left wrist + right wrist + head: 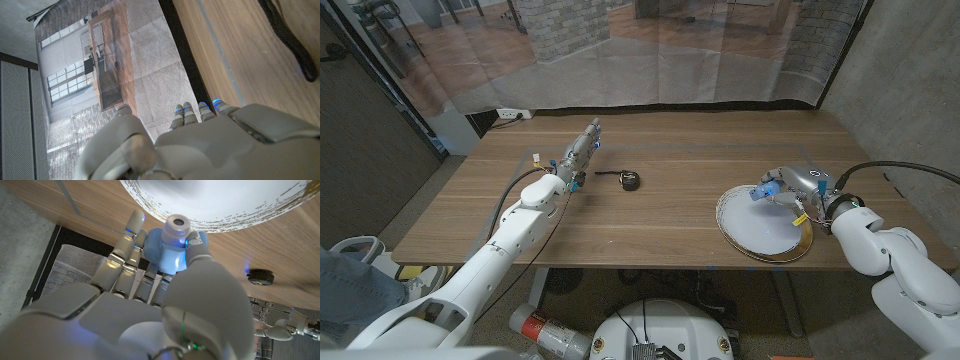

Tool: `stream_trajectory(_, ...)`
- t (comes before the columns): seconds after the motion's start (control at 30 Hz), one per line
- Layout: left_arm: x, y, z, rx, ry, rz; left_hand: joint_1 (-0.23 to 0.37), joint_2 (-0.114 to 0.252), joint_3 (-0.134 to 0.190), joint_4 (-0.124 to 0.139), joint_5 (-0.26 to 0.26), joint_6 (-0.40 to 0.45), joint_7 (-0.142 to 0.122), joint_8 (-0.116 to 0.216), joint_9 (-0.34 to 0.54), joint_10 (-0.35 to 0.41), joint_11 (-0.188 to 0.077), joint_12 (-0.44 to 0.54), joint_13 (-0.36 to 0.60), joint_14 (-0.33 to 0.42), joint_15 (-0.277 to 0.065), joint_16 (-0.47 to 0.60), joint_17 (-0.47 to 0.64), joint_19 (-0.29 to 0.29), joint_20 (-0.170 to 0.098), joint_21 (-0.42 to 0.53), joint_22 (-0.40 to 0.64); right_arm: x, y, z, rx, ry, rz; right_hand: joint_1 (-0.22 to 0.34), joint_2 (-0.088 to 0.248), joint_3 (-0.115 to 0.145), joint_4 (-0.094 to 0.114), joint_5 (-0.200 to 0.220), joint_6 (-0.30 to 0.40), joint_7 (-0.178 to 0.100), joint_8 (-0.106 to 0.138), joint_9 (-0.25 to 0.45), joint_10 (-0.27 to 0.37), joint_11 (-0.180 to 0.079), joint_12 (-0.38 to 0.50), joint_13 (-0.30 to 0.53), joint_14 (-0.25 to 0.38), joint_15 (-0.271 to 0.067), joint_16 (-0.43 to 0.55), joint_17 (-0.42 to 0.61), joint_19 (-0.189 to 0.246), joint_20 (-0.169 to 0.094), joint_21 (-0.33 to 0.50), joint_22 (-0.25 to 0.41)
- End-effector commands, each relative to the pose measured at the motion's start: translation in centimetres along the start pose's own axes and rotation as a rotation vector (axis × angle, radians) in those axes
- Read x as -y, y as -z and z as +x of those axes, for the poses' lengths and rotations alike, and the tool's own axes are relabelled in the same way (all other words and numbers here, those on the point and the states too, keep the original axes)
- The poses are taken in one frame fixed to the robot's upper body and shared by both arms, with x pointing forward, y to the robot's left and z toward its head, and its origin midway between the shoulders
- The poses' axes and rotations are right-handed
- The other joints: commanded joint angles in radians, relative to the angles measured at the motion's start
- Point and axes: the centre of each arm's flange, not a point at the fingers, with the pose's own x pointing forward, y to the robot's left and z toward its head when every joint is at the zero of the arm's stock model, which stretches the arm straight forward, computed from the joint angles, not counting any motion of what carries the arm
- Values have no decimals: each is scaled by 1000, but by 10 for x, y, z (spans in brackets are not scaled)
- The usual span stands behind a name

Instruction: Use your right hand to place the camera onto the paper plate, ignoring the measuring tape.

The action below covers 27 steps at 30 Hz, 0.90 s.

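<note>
Blue toy camera [172,247] is gripped in my right hand [798,188], pinched btw thumb and fingers [125,255], lens end pointing away from the palm. Hand + camera sit over the far edge of the paper plate [760,232]; can't tell from the head view whether the camera touches the plate or hangs just above it. Plate is white w/ a gold-speckled rim, on the right side of the wooden table [650,220], near the front edge.

Measuring tape [631,179] lies mid-table, left of the plate and well apart from it, small dark round case w/ a short strap to its left. Also visible in the right wrist view [261,276] as a dark disc on the wood.

My left hand [580,152] is above the far left part of the table, fingers extended and together, pointing toward the far edge, holding nothing. Looks like it is turned edge-on in the air, but res is poor there. It's near the tape, not touching it. Left wrist view shows its fingertips [192,111] at the table's far edge, backdrop beyond.
</note>
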Motion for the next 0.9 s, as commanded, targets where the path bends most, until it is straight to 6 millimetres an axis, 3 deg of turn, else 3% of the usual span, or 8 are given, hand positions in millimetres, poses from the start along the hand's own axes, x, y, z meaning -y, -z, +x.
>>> stream_trajectory(0.03,-2,-2,2,18,8,-21,0,7,-2,1,-2,8,4,-2,4,3,1,2,4,-4,-5,3,5,-5,-4,-2,6,-10,-9,-4,9,-47,-13,71,84,2,9,5,35,-8,34,64,21,-8,5,16,38,-163,-4,4,-4,-74,8,2)
stream_trajectory(0.9,-2,-1,0,13,11,-16,2,9,-6,1,-3,9,4,-2,4,3,0,2,4,-4,-4,3,5,-6,-4,-2,6,-28,-8,-5,-8,-125,-27,72,85,3,8,7,40,-6,37,64,34,-8,1,21,40,-161,-7,10,-11,-76,27,-1)
